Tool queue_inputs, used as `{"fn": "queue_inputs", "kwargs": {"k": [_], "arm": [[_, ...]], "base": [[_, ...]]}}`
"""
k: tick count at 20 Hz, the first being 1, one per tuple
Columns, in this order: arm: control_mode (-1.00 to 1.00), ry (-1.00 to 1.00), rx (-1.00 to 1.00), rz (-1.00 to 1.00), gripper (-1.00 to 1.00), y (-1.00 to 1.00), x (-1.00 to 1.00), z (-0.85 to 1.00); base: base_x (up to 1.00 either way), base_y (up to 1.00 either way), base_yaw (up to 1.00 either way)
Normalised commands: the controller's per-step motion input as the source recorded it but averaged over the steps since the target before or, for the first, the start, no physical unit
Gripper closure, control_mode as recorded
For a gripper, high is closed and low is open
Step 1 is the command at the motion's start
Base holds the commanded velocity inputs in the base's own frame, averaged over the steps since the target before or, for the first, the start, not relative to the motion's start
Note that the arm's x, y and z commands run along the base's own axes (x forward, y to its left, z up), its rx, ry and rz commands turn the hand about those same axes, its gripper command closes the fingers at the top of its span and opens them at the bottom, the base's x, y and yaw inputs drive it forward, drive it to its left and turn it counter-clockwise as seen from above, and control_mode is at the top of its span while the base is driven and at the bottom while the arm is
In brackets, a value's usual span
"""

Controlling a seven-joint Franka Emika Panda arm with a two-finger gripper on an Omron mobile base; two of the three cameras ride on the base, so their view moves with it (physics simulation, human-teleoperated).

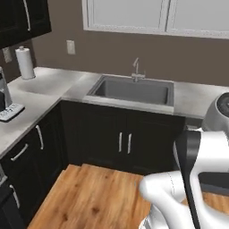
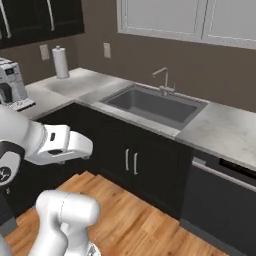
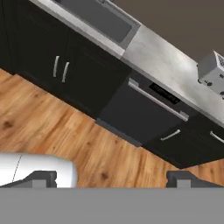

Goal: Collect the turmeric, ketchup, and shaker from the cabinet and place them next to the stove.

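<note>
Fingers: my gripper (image 3: 113, 179) is spread wide with nothing between the tips. The hand points down and outward at the wood floor (image 3: 52, 127) and the dark fronts under the counter.

Where the goods are: I judge that the turmeric, the ketchup and the shaker are behind closed doors. The black wall cabinet (image 1: 27, 18) hangs at the upper left above the paper towel roll (image 1: 25, 62), well away from my hand. Its doors look shut, and the handles catch the light.

Handling, as I expect it:
- The ketchup is likely a squeeze bottle with soft walls, tall and easy to tip. I would take it at mid-body with gentle pressure and stay off the nozzle.
- The turmeric is probably a small stiff jar, light and smooth-sided. I would grip the body just under the cap, since the cap rim may slip.
- The shaker is small and hard with a slick surface. I would pinch the straight side, not the top.
- All three should be light. The risk is knocking over a neighbour on the shelf.

Hard to make out:
- The cabinet's inside is hidden, so I do not know the order or spacing of the three.
- The cabinet is cut off by the frame edge in both base views.
- I cannot place the stove from here. Ahead lie the sink (image 1: 134, 91), the faucet (image 1: 136, 69) and the grey counter (image 2: 225, 130).
- A coffee machine (image 2: 11, 80) stands at the left, partly cropped.
- A boxy silver appliance (image 3: 212, 70) sits on the counter in the hand view, perhaps a toaster.
- The dishwasher (image 2: 215, 200) sits to the right of the sink.
</note>
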Motion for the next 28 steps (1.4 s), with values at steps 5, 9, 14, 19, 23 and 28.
{"fn": "queue_inputs", "kwargs": {"k": [5, 9, 14, 19, 23, 28], "arm": [[1.0, 0.0, 0.0, 0.0, -1.0, 0.0, 0.0, 0.0], [1.0, 0.0, 0.0, 0.0, -1.0, 0.0, 0.0, 0.0], [1.0, 0.0, 0.0, 0.0, -1.0, 0.0, 0.0, 0.0], [1.0, 0.0, 0.0, 0.0, -1.0, 0.0, 0.0, 0.0], [1.0, 0.0, 0.0, 0.0, -1.0, 0.0, 0.0, 0.0], [1.0, 0.0, 0.0, 0.0, -1.0, 0.0, 0.0, 0.0]], "base": [[0.21, -0.85, -0.4], [0.29, -0.78, -0.34], [0.36, -0.66, -0.27], [0.53, -0.56, -0.18], [0.64, -0.58, -0.11], [0.58, -0.65, -0.1]]}}
